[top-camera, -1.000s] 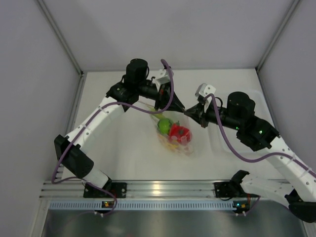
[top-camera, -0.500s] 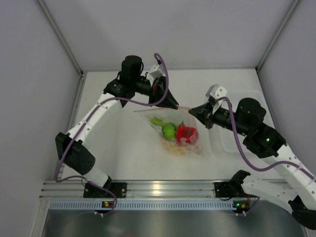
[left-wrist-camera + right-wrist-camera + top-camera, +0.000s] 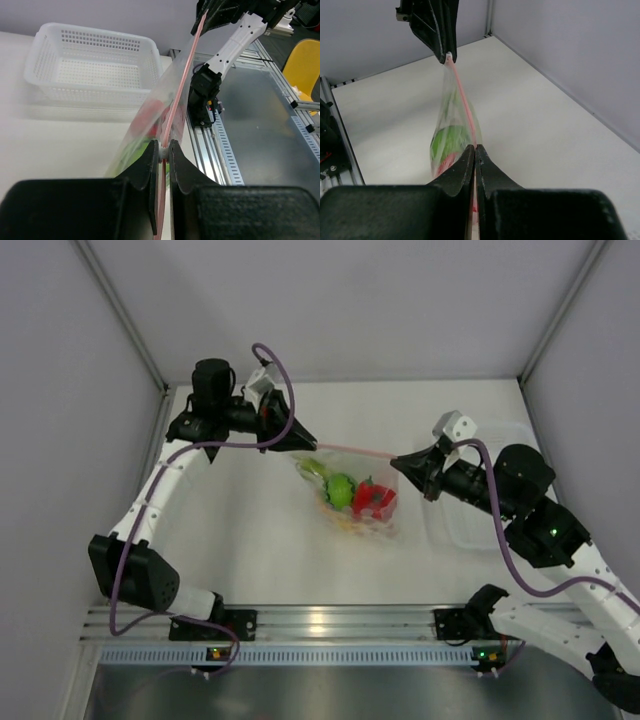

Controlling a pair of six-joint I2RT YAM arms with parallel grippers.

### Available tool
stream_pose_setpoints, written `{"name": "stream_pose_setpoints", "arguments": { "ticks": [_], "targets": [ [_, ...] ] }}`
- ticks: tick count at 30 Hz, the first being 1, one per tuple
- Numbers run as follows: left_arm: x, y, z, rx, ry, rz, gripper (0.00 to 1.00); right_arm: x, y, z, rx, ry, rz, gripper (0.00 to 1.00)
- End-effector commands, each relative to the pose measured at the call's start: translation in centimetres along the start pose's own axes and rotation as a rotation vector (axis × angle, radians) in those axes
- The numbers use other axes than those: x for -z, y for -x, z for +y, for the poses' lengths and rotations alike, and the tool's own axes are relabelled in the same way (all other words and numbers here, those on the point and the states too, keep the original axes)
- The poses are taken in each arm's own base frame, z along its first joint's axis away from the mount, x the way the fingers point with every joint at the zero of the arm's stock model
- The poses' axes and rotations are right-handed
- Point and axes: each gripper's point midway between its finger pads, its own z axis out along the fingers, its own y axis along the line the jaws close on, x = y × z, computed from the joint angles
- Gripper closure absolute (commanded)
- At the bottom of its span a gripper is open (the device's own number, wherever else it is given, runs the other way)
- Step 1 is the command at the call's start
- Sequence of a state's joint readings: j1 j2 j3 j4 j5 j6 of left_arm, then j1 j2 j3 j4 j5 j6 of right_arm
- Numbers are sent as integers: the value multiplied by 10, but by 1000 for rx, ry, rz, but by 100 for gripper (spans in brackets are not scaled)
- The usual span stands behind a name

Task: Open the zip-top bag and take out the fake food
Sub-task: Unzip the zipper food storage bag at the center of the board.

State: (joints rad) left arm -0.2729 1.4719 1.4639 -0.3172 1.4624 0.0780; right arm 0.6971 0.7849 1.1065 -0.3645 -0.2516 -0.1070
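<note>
Fig.: I'm holding zip-top bag (image 3: 388, 525) strung btwn both arms. L jaws are pinching slider on pink zip strip (image 3: 350, 451), R jaws one end; strip's long axis is running L–R, taut. Fake food (image 3: 372, 498) is sagging below, approx. midway.

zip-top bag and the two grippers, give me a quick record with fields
bag: zip-top bag, stretched by its pink strip between both grippers
left gripper: shut on the zip's slider
right gripper: shut on one end of the strip
zip: looks partly open, runs as one straight line
contents: fake food inside, green and red pieces visible
nearby: white basket, right of the bag in the top view
</note>
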Motion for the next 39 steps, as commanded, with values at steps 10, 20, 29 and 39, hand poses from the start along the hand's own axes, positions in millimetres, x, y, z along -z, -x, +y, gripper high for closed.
{"name": "stream_pose_setpoints", "arguments": {
  "ticks": [10, 20, 29, 39],
  "targets": [
    [41, -6, -15, -79, 104, -35, 100, 28, 46, -12, 54, -88, -173, 100],
    [56, -6, -11, -104, 177, -42, 100, 42, 48, -19, 66, -143, -187, 100],
    [60, -8, -3, -97, 224, -41, 100, 46, 52, -22, 63, -170, -198, 100],
    [63, 3, -7, -107, 277, -44, 35, 32, 48, -1, 76, -34, -197, 100]
  ]
}}
